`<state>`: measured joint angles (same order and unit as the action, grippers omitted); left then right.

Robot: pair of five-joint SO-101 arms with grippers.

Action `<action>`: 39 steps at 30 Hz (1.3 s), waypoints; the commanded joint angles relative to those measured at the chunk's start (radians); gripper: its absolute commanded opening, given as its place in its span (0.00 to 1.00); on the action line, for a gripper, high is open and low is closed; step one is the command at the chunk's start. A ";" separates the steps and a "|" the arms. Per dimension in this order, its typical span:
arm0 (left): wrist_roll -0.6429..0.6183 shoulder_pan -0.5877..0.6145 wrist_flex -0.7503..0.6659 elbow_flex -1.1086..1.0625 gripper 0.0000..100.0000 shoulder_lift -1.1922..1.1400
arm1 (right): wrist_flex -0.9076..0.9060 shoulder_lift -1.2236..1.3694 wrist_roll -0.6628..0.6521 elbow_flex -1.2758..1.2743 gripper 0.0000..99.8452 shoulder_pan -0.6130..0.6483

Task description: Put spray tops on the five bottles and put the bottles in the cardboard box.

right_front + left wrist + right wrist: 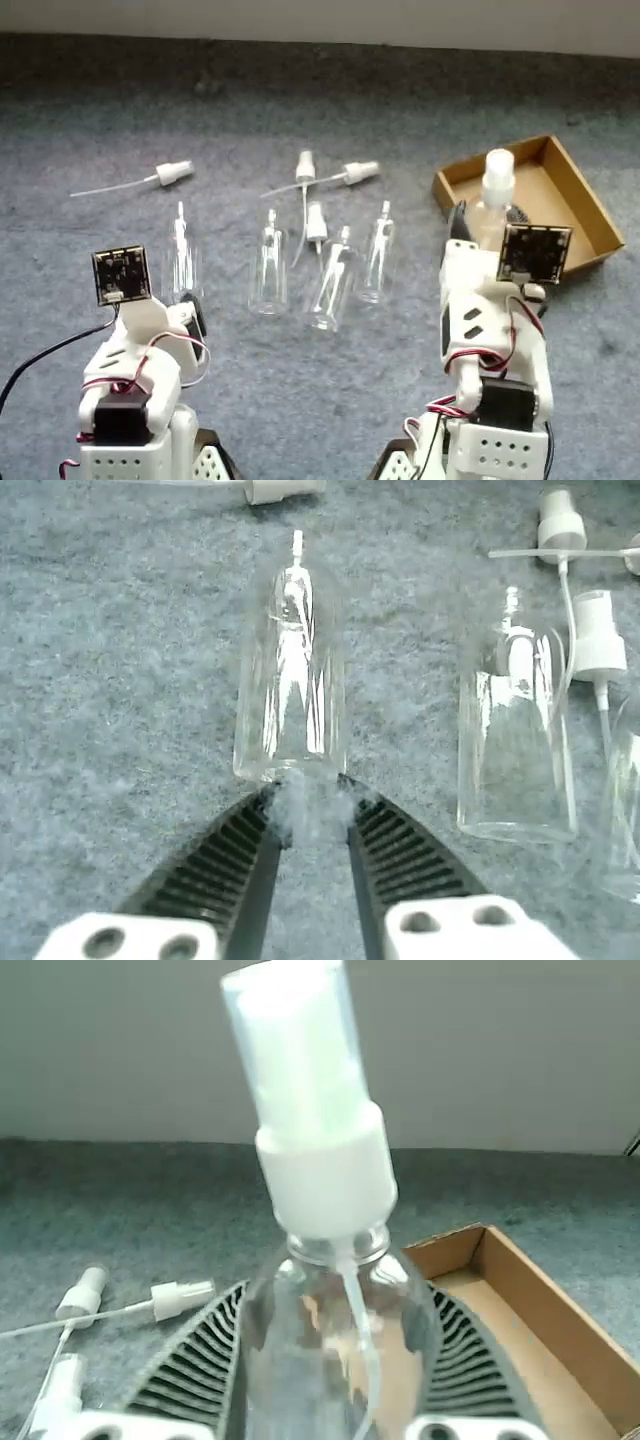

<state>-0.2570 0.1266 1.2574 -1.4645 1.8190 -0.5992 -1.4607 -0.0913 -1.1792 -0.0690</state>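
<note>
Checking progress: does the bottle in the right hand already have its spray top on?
Yes, a white spray top sits on the neck of the clear bottle gripped by the right hand.

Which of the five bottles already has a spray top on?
The bottle in the right gripper, by the cardboard box. The other four bottles lie uncapped on the carpet.

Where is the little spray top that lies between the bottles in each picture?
High view: the spray top lies mid-table between two empty bottles.
Left wrist view: it lies next to the neck of an empty bottle.
Right wrist view: it lies on the carpet, off to one side of the capped bottle.
Shared landmark: a second spray top lies just beyond it, farther from the arms.
</note>
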 commanded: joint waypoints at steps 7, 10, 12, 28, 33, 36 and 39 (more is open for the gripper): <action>0.017 0.016 -0.002 -0.122 0.05 0.004 | 0.002 0.240 0.006 0.216 0.11 -0.053; 0.017 0.010 -0.002 -0.136 0.05 0.004 | 0.087 0.335 0.008 0.209 0.11 -0.053; 0.017 0.010 -0.002 -0.136 0.05 0.004 | 0.208 0.367 0.008 0.206 0.11 -0.053; 0.017 0.010 -0.080 -0.229 0.05 0.004 | 0.769 0.567 0.000 0.002 0.11 -0.074; 0.017 0.010 -0.077 -0.229 0.05 0.004 | 0.786 0.786 0.006 0.168 0.11 -0.145; 0.017 0.008 -0.078 -0.229 0.05 0.004 | 0.786 0.923 0.006 0.268 0.11 -0.182; 0.017 0.008 -0.080 -0.229 0.05 0.004 | 0.786 1.049 0.002 0.361 0.11 -0.208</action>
<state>-0.2555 0.1266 1.2037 -1.6732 1.8190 0.1603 -0.4864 -0.0913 -0.9536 -0.2424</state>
